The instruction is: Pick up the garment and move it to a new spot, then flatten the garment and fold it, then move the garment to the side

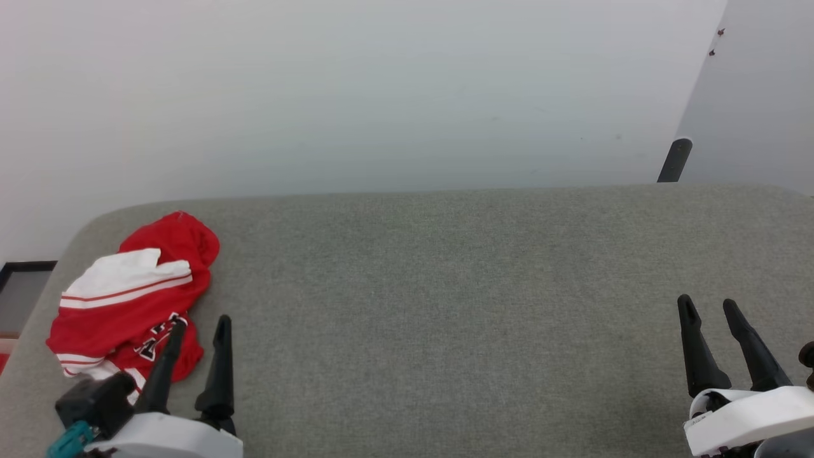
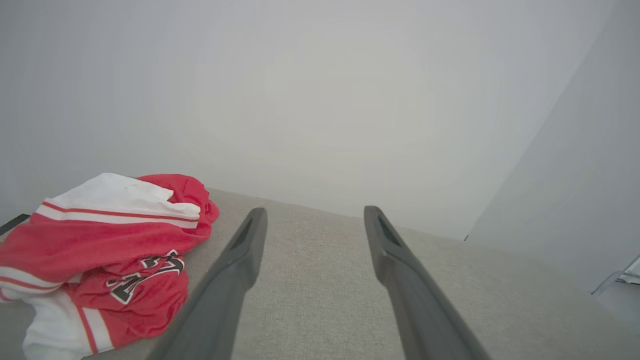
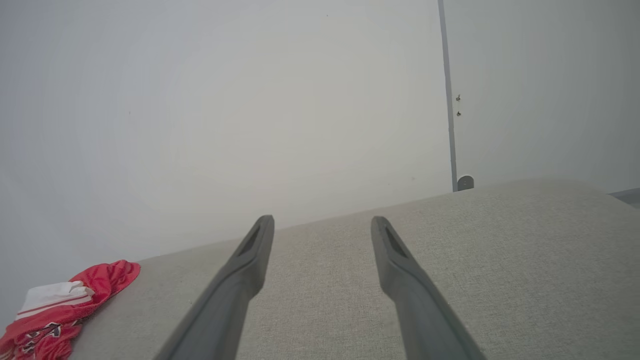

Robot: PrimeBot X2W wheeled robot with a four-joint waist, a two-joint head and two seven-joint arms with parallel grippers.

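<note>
Grey worktop (image 1: 445,286): garment (image 1: 127,299) lies crumpled near the 9 o'clock edge, beside the wide-open, empty left pincer (image 1: 201,320); right pincer (image 1: 706,299) likewise open, empty; a shallow pinch on bunched folds could slip.

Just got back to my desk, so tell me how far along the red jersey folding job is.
Nothing looks done: the garment lies crumpled at the left end of the grey padded surface. Nothing is in hand: the left end effector is open and empty beside it, and the right end effector is open and empty at the far side. Picking up, moving, flattening, folding and setting aside are all left.
</note>
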